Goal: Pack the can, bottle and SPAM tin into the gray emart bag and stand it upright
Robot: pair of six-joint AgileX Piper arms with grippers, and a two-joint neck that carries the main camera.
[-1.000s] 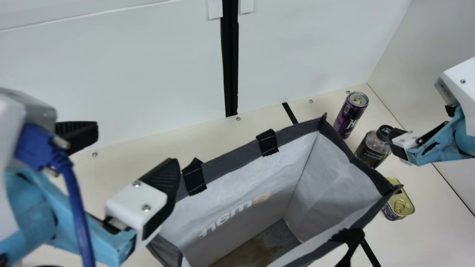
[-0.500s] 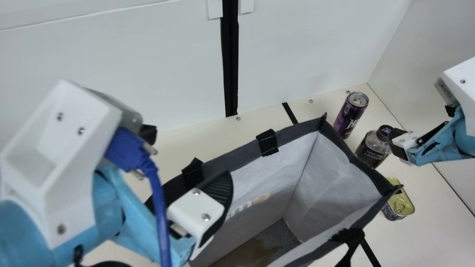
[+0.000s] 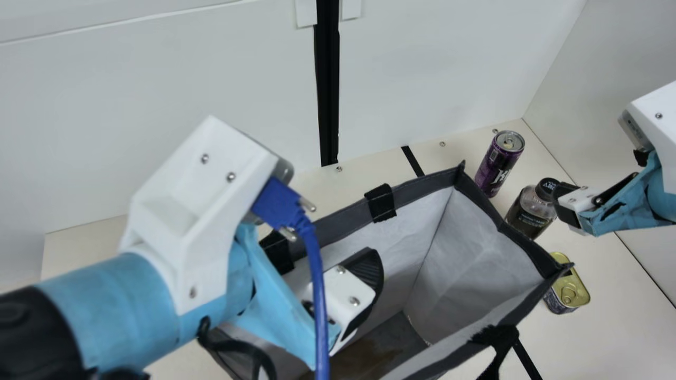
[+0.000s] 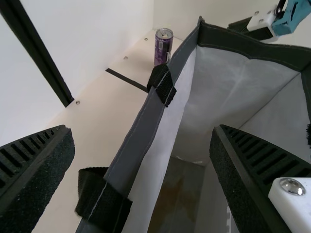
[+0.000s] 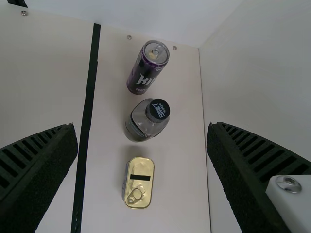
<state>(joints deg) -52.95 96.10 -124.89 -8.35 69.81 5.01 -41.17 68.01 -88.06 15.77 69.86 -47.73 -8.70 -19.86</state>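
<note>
1. Left gripper [image 4: 142, 133]: fingers spread wide, holding nothing. One finger lies to the table side of the bag's long rim [image 4: 146, 121], the other over the opening, so the rim runs between them, angling away past the tips. From where I stand, that makes a squeeze on the wall the likely next step; the depth of overlap cannot be told.

2. Gray emart bag [image 3: 480, 264]: upright on the table, mouth open, no goods packed. (Soft walls, I judge, could fold under a careless push.)

3. Right gripper [image 5: 142, 130]: also wide and unladen, near the bottle [image 5: 146, 124]; it is the nearer arm for all three goods.

4. Goods: outside the bag, off its short end, in a row of can [image 5: 143, 73], bottle, SPAM tin [image 5: 138, 182]. Can and bottle stand; the tin's lid faces up, its long axis roughly parallel to the table's dark stripe [image 5: 85, 121]. Packing remains entirely ahead.
</note>
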